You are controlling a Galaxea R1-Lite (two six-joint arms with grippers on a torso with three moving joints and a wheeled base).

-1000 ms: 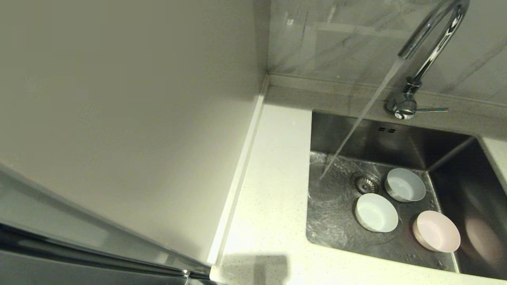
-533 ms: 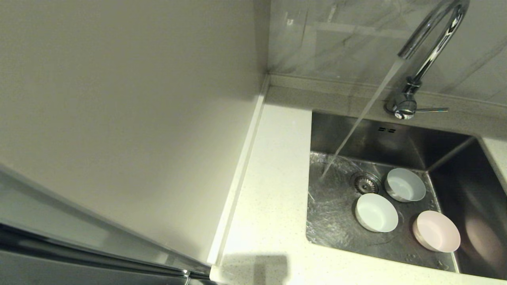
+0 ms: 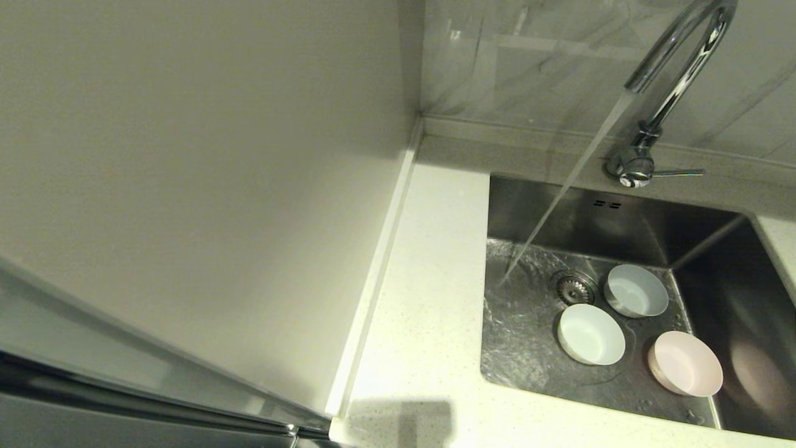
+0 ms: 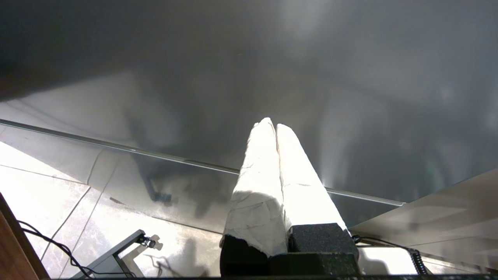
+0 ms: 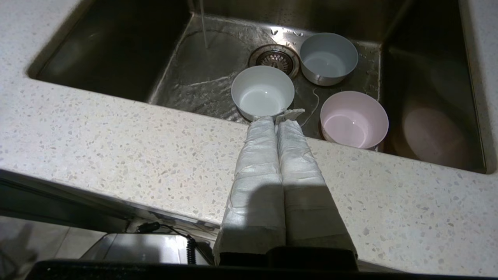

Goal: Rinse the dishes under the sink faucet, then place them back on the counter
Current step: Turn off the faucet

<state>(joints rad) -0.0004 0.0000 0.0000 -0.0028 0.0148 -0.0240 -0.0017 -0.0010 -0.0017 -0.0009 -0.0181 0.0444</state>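
Note:
Three bowls stand upright on the sink (image 3: 535, 211) floor: white (image 3: 591, 334) (image 5: 263, 91), grey-blue (image 3: 635, 290) (image 5: 328, 57) and pale pink (image 3: 685, 363) (image 5: 354, 118). Water runs from the faucet (image 3: 675, 74) in a slanted stream and lands left of the drain strainer (image 3: 573, 287), missing the bowls. Neither gripper shows in the head view. My right gripper (image 5: 277, 118) is shut and empty, held over the counter's (image 5: 116, 144) front strip, short of the white bowl. My left gripper (image 4: 271, 125) is shut and empty, down by a glossy cabinet front, away from the sink.
The faucet lever (image 3: 678, 172) points right. A beige wall panel (image 3: 199, 186) rises left of the counter (image 3: 423, 298). Tiled wall stands behind the sink. Floor and cables (image 4: 50, 241) show below the left arm.

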